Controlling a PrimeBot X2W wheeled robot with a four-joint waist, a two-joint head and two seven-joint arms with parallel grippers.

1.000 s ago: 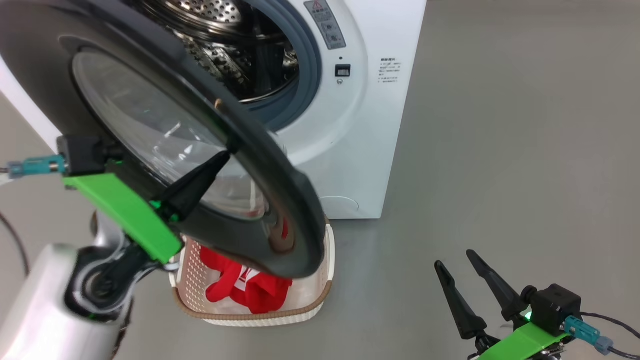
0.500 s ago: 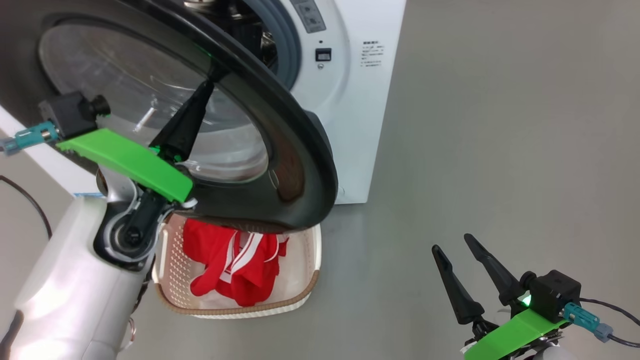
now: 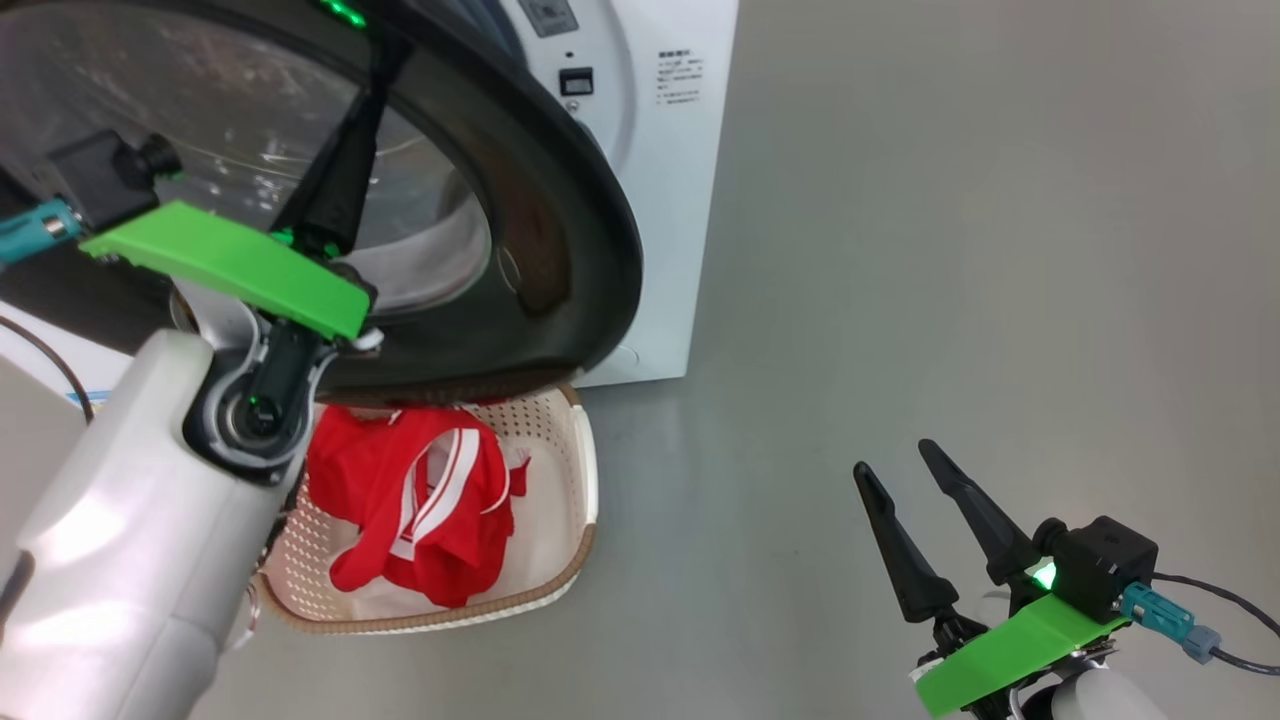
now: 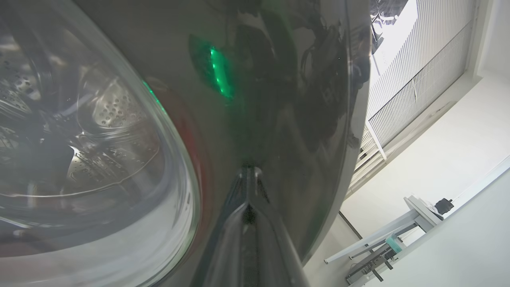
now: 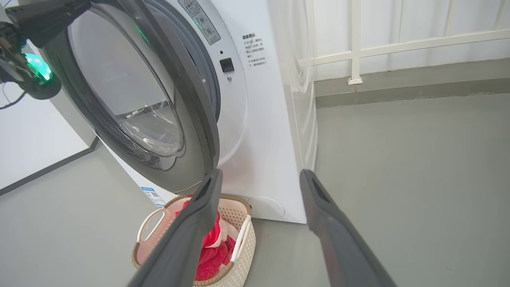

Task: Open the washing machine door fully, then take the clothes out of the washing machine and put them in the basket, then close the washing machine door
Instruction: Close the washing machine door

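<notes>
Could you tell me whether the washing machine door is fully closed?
No, the washing machine door stands swung out at an angle from the front of the washing machine.

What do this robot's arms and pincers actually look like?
The left gripper and right gripper each have two long, dark, tapering fingers on a bright green plate. A black camera box with a teal plug and dark cable sits beside it. The left forearm is glossy white.

The washing machine door hangs half-swung over the basket, roofing its rear part; the front part is reachable from above. Between the door's edge and the washing machine the gap looks narrow, perhaps too tight to reach through. Right of the machine the floor lies open.
</notes>
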